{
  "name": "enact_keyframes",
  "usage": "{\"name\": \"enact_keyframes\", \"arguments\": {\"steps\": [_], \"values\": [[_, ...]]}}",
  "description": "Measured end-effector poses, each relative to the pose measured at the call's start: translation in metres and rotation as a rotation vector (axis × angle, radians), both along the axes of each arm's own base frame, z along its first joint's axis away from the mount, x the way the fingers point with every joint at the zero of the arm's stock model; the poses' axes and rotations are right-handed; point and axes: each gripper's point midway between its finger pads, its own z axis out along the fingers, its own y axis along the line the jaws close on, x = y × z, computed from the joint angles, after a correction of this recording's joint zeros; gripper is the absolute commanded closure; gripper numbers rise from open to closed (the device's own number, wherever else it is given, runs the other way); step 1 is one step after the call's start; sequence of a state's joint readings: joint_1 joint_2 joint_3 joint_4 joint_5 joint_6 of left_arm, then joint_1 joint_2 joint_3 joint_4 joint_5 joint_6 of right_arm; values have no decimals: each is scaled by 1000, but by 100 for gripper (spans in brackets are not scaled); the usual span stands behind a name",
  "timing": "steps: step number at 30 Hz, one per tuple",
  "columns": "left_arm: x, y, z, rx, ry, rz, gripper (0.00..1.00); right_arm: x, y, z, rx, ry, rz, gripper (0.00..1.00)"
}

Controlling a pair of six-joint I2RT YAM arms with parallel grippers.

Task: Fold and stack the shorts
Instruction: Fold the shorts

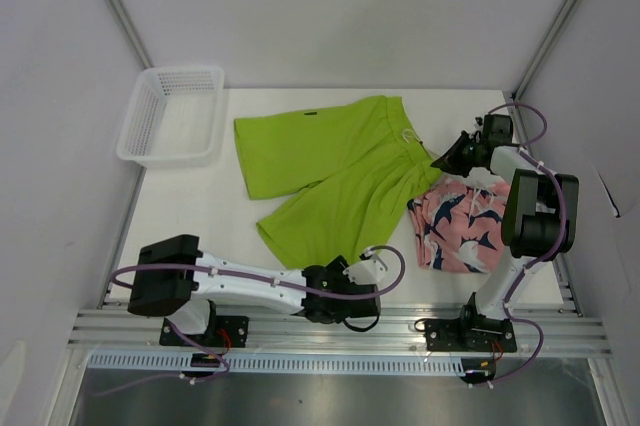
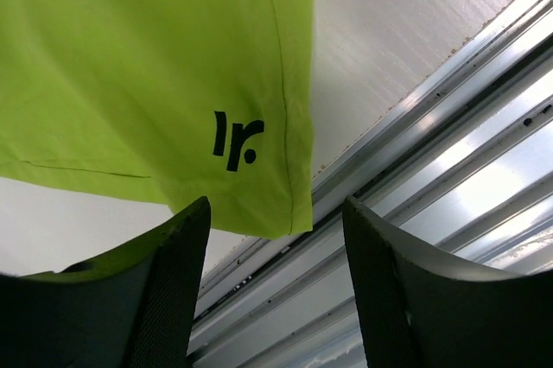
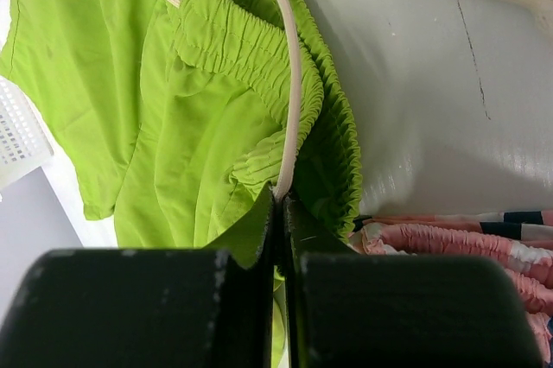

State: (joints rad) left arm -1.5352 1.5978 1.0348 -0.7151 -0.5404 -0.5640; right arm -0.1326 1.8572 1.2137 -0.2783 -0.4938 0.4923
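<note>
Shorts: plain lime-green cloth shorts (image 1: 330, 171) (image 2: 130, 66) (image 3: 207, 126) at centre, coral-pink cloth shorts with navy and white print (image 1: 462, 226) (image 3: 458, 243) at right, both on the white table (image 1: 200, 216).
White plastic mesh basket (image 1: 135, 124): far-left rear corner of the table, apart from both pairs.
Left gripper (image 1: 358, 268) (image 2: 275, 299): low at the near edge by the aluminium rail (image 2: 449, 152), jaws standing apart. The hem corner of a lime leg lies just ahead of the gap, not pinched.
Lime pair: spread flat, legs fanned leftward, elastic waistband at right rear.
Right gripper (image 1: 447, 158) (image 3: 281, 208): clamped tight on the white drawstring (image 3: 292, 83) loop at the lime waistband.
Coral pair: bunched near the right edge, just beside the lime waistband.
</note>
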Motion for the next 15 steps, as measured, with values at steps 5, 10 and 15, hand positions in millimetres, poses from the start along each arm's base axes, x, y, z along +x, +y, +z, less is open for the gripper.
{"name": "enact_keyframes", "arguments": {"steps": [5,10,15], "values": [[-4,-2,-16,24,31,-13,38,0,0,0,0,0,0,100],[-1,-3,-23,13,53,3,43,0,0,0,0,0,0,100],[7,2,-33,26,72,29,58,0,0,0,0,0,0,100]]}}
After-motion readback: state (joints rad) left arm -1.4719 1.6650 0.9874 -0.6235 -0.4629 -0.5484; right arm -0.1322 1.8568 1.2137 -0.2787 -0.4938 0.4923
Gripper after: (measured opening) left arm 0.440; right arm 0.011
